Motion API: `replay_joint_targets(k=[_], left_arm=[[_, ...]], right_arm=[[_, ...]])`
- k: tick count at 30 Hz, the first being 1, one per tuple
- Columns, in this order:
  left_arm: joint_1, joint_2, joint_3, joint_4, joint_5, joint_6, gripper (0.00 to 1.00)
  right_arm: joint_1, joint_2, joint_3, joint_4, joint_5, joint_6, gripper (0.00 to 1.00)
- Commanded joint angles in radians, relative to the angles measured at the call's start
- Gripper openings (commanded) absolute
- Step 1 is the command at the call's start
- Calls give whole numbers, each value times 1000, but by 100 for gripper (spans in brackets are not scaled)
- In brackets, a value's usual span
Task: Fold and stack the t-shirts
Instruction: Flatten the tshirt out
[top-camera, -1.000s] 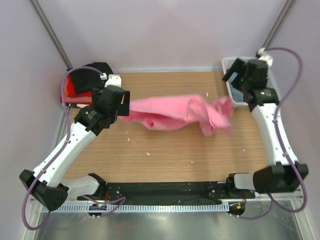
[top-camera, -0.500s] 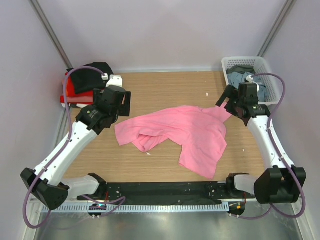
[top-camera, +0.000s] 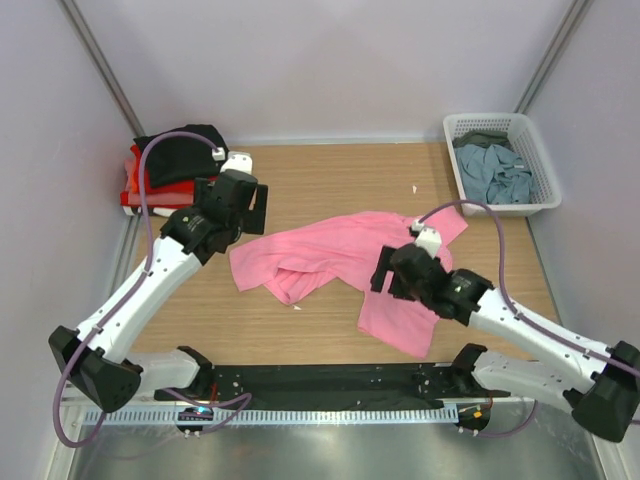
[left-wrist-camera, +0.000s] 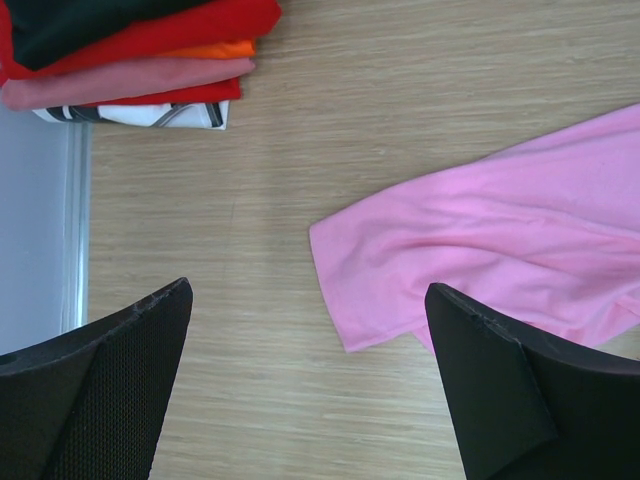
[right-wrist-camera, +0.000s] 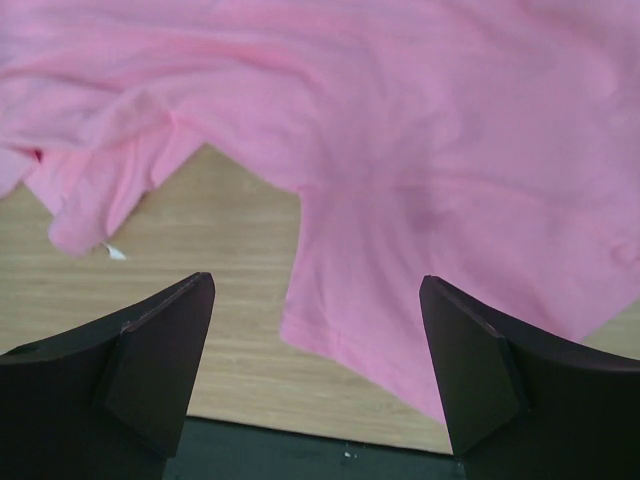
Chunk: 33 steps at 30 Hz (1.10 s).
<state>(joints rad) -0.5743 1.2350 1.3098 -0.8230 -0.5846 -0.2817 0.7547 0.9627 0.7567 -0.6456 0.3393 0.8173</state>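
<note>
A bright pink t-shirt (top-camera: 340, 250) lies crumpled and spread on the middle of the wooden table. My left gripper (top-camera: 250, 205) is open and empty, hovering just left of the shirt's left corner (left-wrist-camera: 345, 270). My right gripper (top-camera: 383, 274) is open and empty, low over the shirt's near hem (right-wrist-camera: 340, 340). A stack of folded shirts (top-camera: 165, 170), black on top with red and orange below, sits at the back left; it also shows in the left wrist view (left-wrist-camera: 130, 55). A grey-blue shirt (top-camera: 495, 172) lies in the basket.
A white lattice basket (top-camera: 545, 175) stands at the back right corner. The black front rail (top-camera: 330, 380) runs along the near table edge, close below the right gripper. Small white specks lie on the wood.
One second ago the pink shirt was stretched in the air; it now lies on the table. My right arm has swung from the basket to the near middle, over the shirt's hem.
</note>
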Motion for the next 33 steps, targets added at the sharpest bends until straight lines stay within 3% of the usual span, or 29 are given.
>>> replay_joint_targets(k=[1,6,10,13,15,18,22,25,28,33], left_arm=[[2,9,11,7,8,-8,100],[1,0,11,2,17,-28,100],[-1,-2,22,-54,128,-130,98],[-4,-47,-36,-110,176,-280,97],[-4,-97,-110,-108,193,-364,96],[-2,-189,-283,-71,192,-488,96],[22,-198,-437,-50,189,-551,99],[109,-144,-545,55,362,-559,98],[201,-108,-653,190,483,-571,88],[225,-98,-725,286,433,-585,77]], right_arm=[[269,-16,-60,-101,162,258,90],[547,36,-92,-329,331,622,94],[575,27,-115,-509,400,791,100],[565,-171,-186,-468,406,842,97],[525,-287,-215,-468,406,838,94],[483,-300,-197,-465,402,754,96],[452,-167,-123,-428,400,631,100],[449,-98,-89,-355,397,518,100],[423,-81,-92,-261,356,418,99],[264,-122,-158,-98,173,286,98]])
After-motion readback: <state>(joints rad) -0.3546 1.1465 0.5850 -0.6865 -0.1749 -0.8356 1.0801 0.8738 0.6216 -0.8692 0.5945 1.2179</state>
